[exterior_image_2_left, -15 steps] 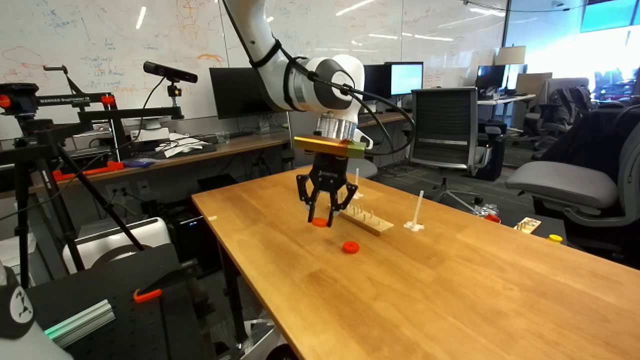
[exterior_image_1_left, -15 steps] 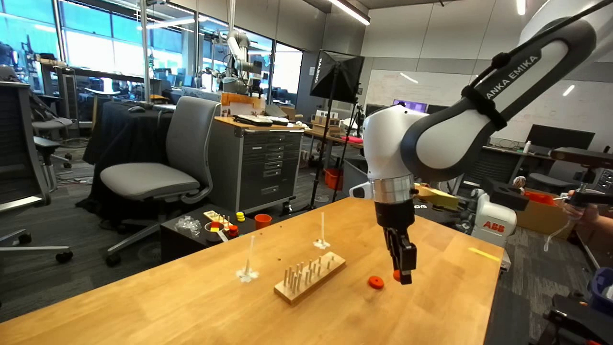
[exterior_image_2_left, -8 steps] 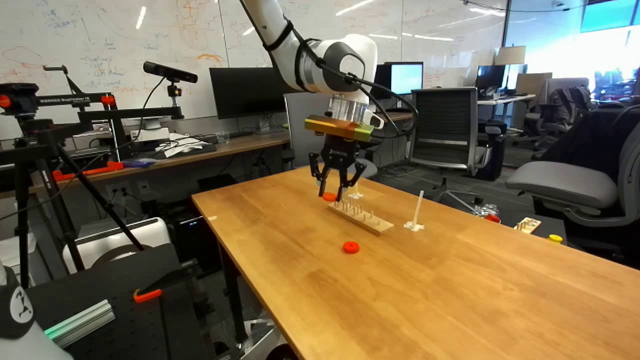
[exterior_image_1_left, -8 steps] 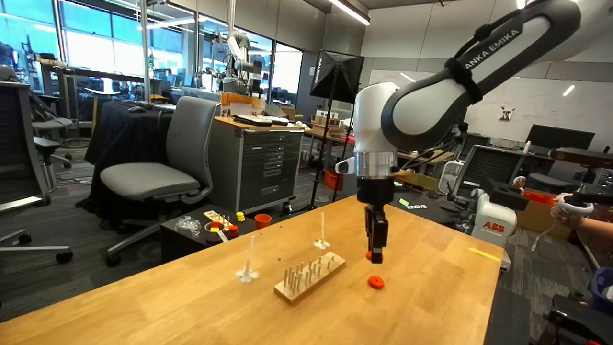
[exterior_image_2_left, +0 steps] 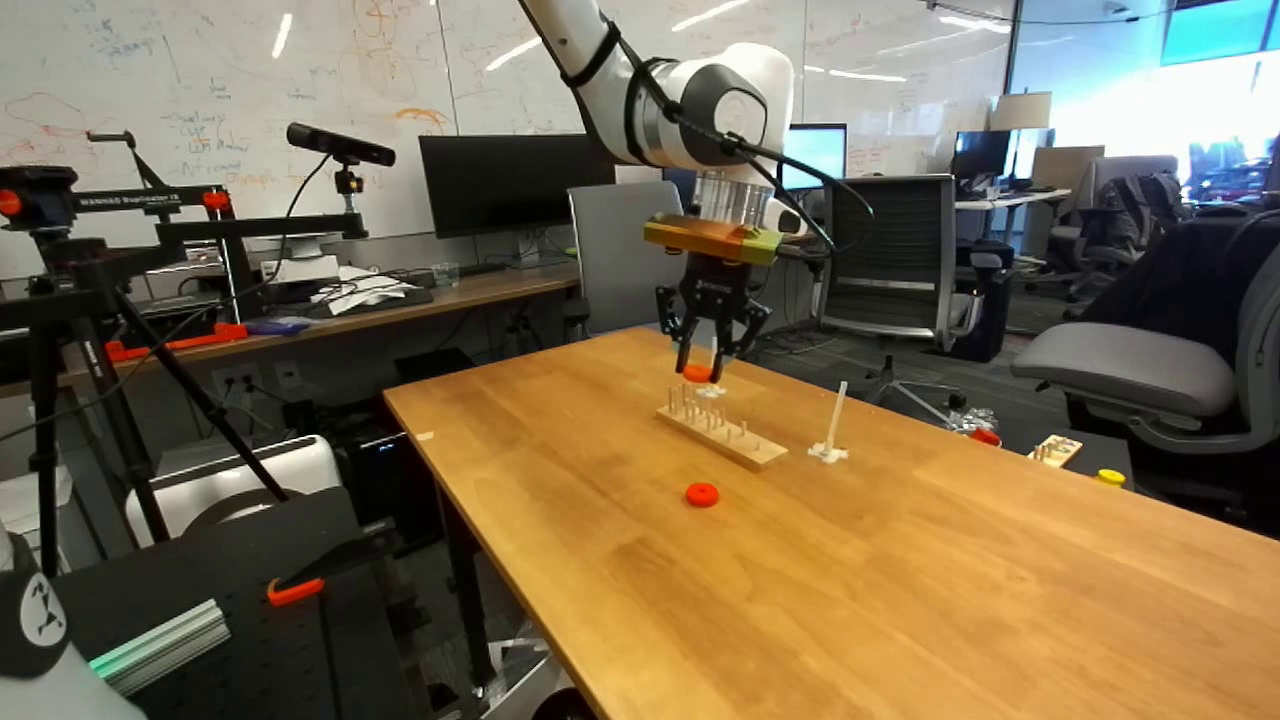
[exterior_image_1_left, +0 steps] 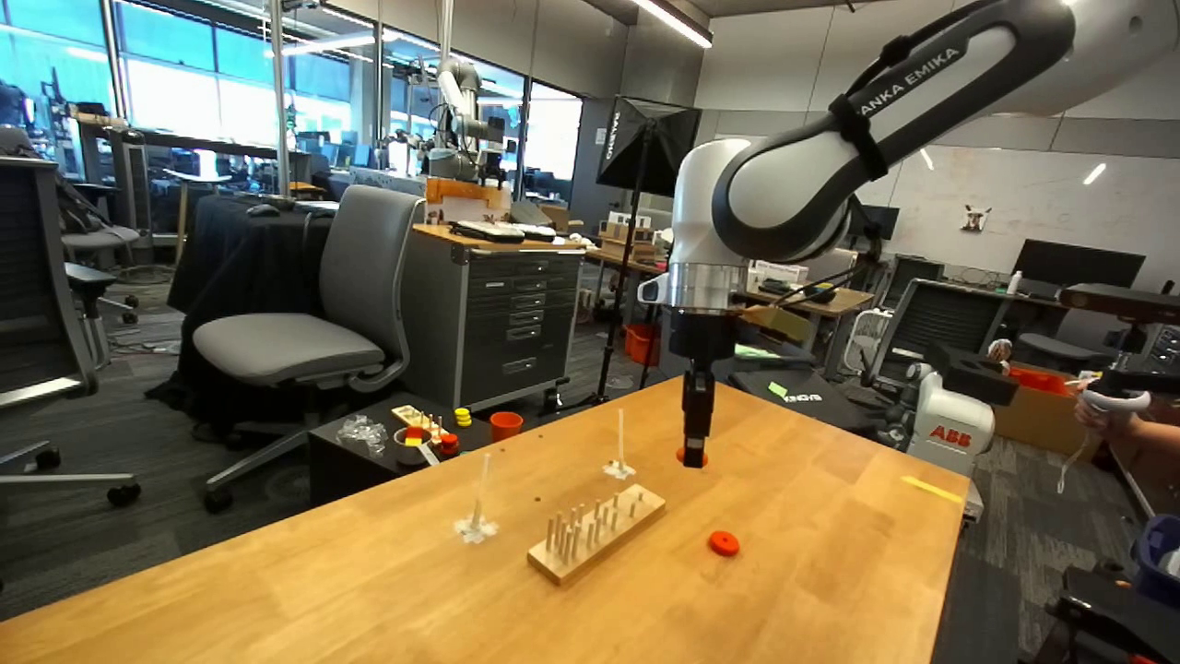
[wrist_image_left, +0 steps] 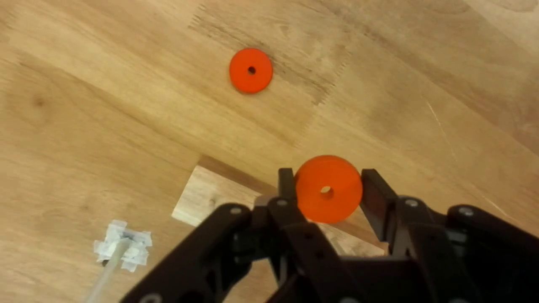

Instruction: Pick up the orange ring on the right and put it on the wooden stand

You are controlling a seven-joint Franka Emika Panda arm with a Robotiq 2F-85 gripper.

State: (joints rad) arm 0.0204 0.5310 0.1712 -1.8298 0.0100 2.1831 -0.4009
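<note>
Wooden tabletop (exterior_image_2_left: 900, 580). Over it: orange ring (wrist_image_left: 328, 172), grasped by tool (exterior_image_2_left: 699, 373). On it: wooden stand (wrist_image_left: 221, 193), largely masked by tool in wrist view; matching ring (wrist_image_left: 251, 84), flat. Arm (exterior_image_1_left: 793, 184): cropped in both exterior views.

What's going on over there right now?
The Franka Emika Panda arm has an orange ring gripped in its tool, raised off the wooden table. The wooden peg stand holds no ring yet. A matching ring lies flat on the table, apart from the stand.
</note>
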